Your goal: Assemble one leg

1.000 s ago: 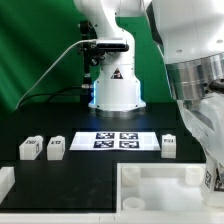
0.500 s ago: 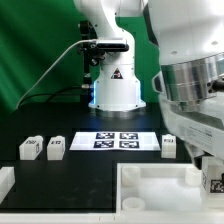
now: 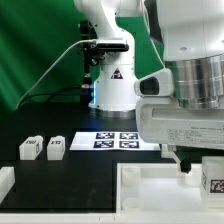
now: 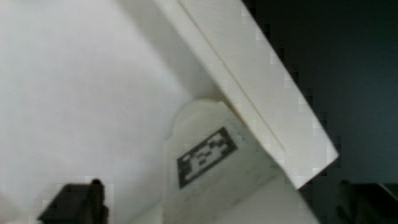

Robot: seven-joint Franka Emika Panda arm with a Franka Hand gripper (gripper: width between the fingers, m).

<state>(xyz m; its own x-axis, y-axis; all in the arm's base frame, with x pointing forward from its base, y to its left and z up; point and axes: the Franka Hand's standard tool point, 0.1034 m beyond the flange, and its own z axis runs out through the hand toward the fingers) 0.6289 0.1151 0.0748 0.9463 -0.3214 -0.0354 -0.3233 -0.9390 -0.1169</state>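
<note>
The large white tray-like piece [image 3: 150, 185] lies at the front of the black table. One leg [image 3: 214, 183], a stubby white block with a tag, stands at the tray's corner on the exterior view's right. My gripper [image 3: 198, 166] hangs just above it and fills that side of the view. In the wrist view the same leg [image 4: 210, 158] sits against the tray's raised rim [image 4: 249, 90], between my spread fingers [image 4: 75, 203], with a gap on one side. The gripper [image 4: 217, 206] is open. Two more legs [image 3: 30, 148] [image 3: 56, 147] stand at the left. A fourth is hidden behind my hand.
The marker board [image 3: 115, 140] lies flat in the middle of the table behind the tray. The arm's white base [image 3: 115, 90] stands at the back. A white block edge [image 3: 5, 182] shows at the front left.
My hand has come slightly to the exterior view's left, over the leg at the tray corner. It now hides the leg that stood beside the marker board. The corner leg has turned a little in place.
</note>
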